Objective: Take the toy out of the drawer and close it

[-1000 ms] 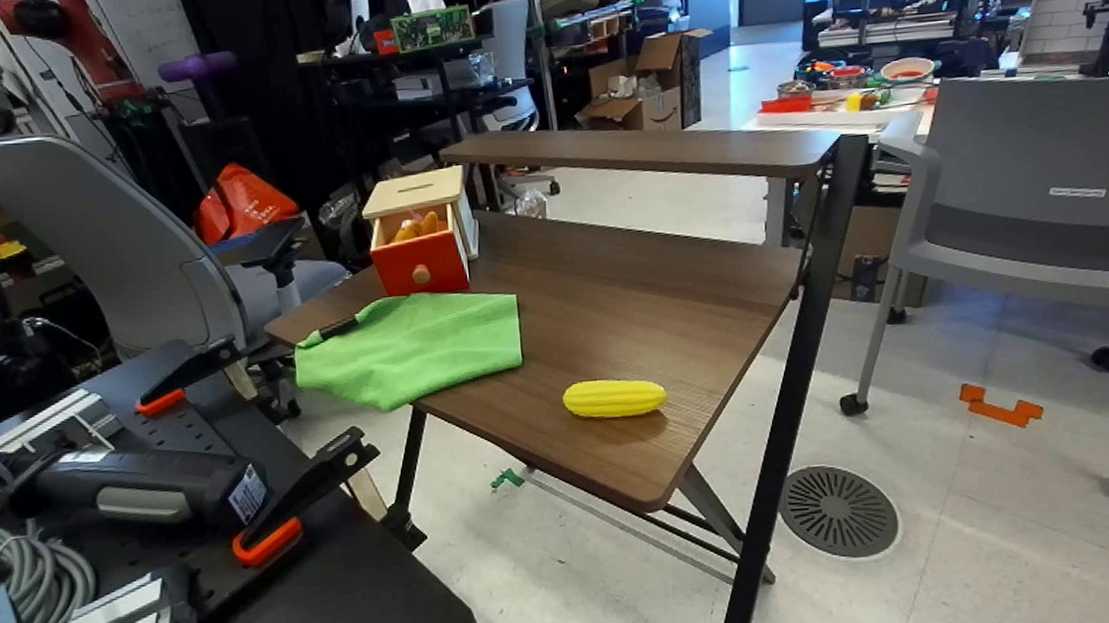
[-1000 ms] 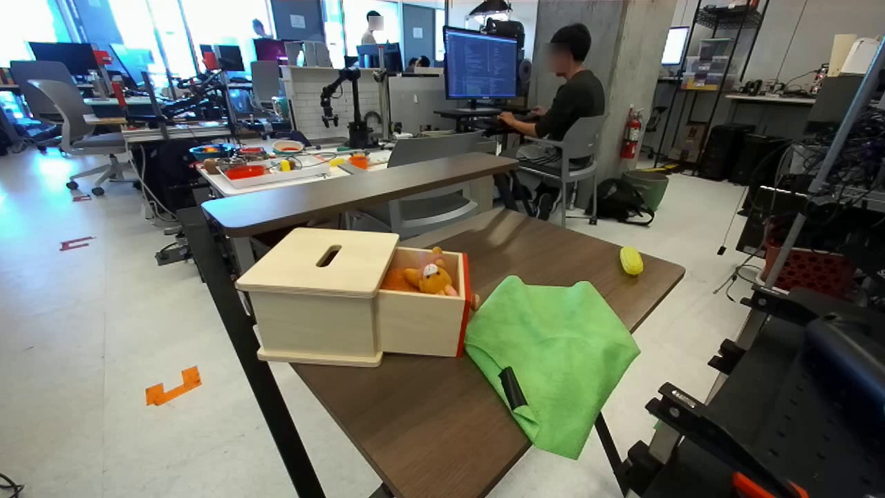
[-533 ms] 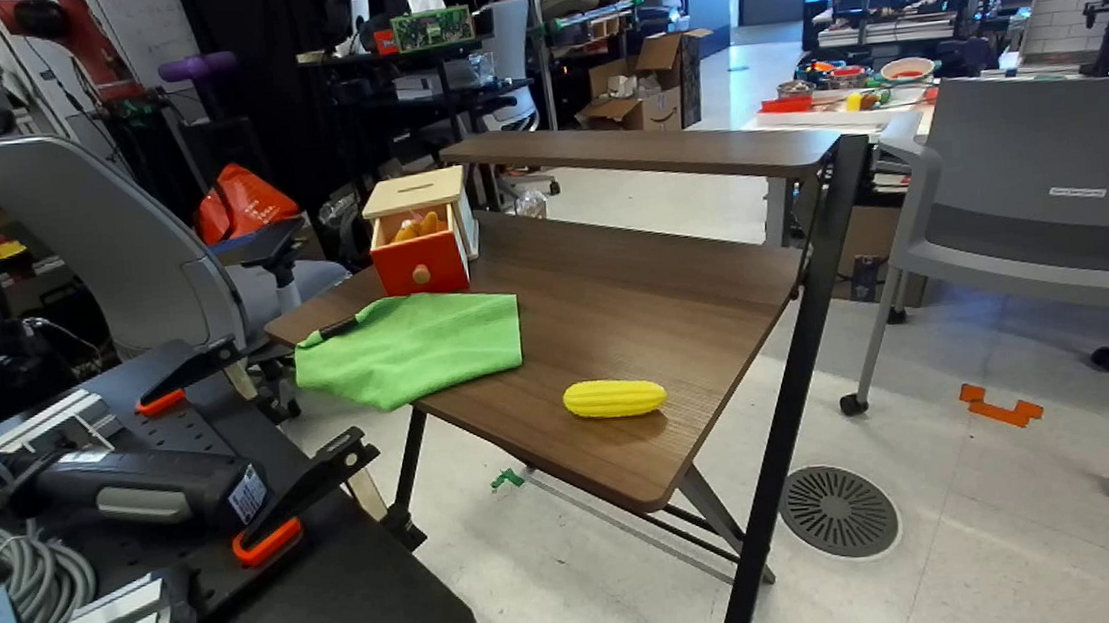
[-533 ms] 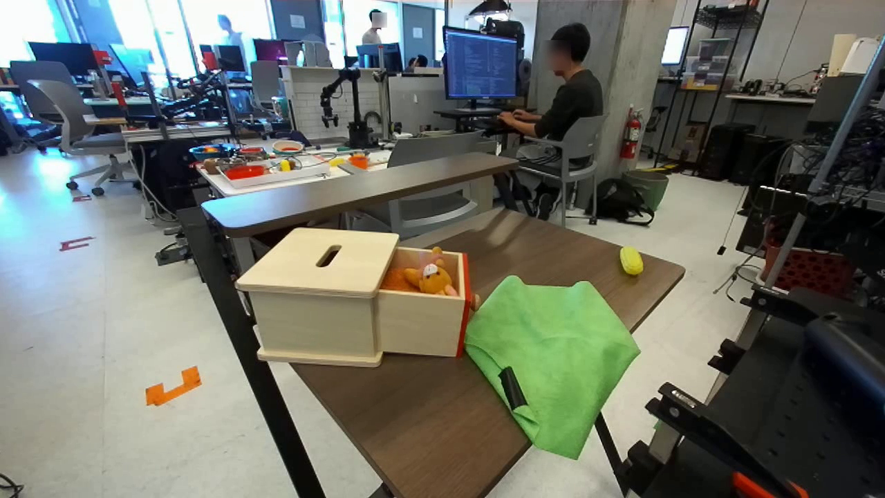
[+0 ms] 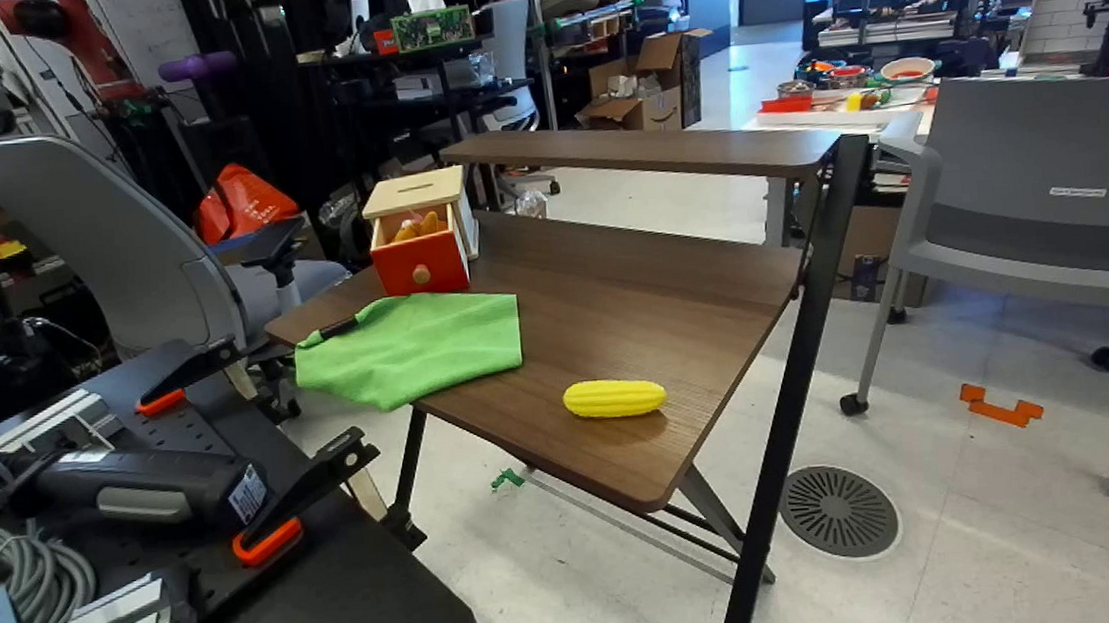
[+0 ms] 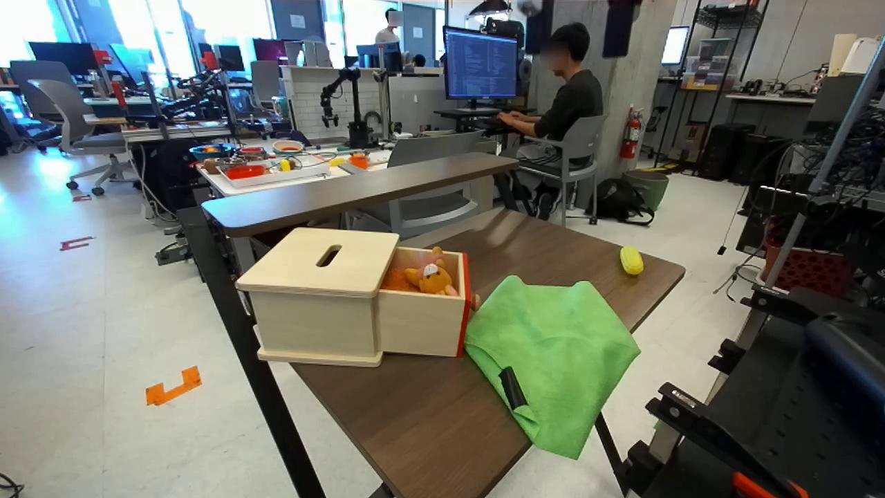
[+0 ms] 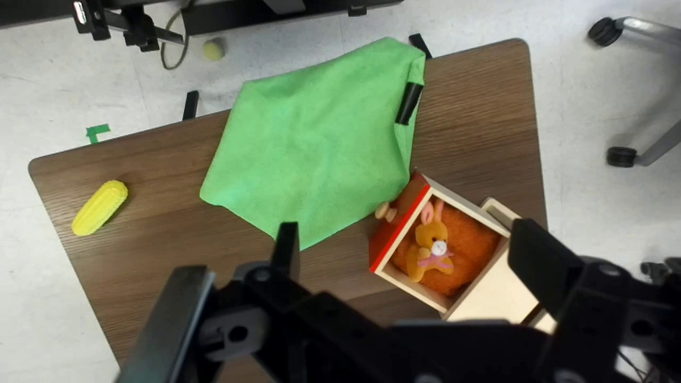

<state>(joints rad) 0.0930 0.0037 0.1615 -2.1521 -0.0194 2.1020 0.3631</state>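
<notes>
The drawer [image 7: 385, 239] is pulled out of its cream wooden box [image 6: 311, 318], with a red front and a round wooden knob. It also shows open in an exterior view [image 5: 445, 264]. The toy [image 7: 432, 235], a small orange plush animal with pink ears, white snout and pink bow, lies inside on dark orange fuzzy material. It also shows in both exterior views [image 6: 435, 280] [image 5: 420, 227]. My gripper [image 7: 404, 231] is open and empty, high above the table, with the drawer between its fingers in the wrist view. Its fingers [image 6: 619, 31] hang at the top of an exterior view.
A green cloth [image 7: 314, 143] with a black strip lies against the drawer front and over the table edge. A yellow corn-like piece [image 5: 614, 398] lies near the far corner of the brown table [image 5: 613, 286]. A raised shelf [image 6: 359, 187] runs along one side.
My gripper has come into view at the top of the exterior views. The box, drawer, toy, cloth and yellow piece have not moved.
</notes>
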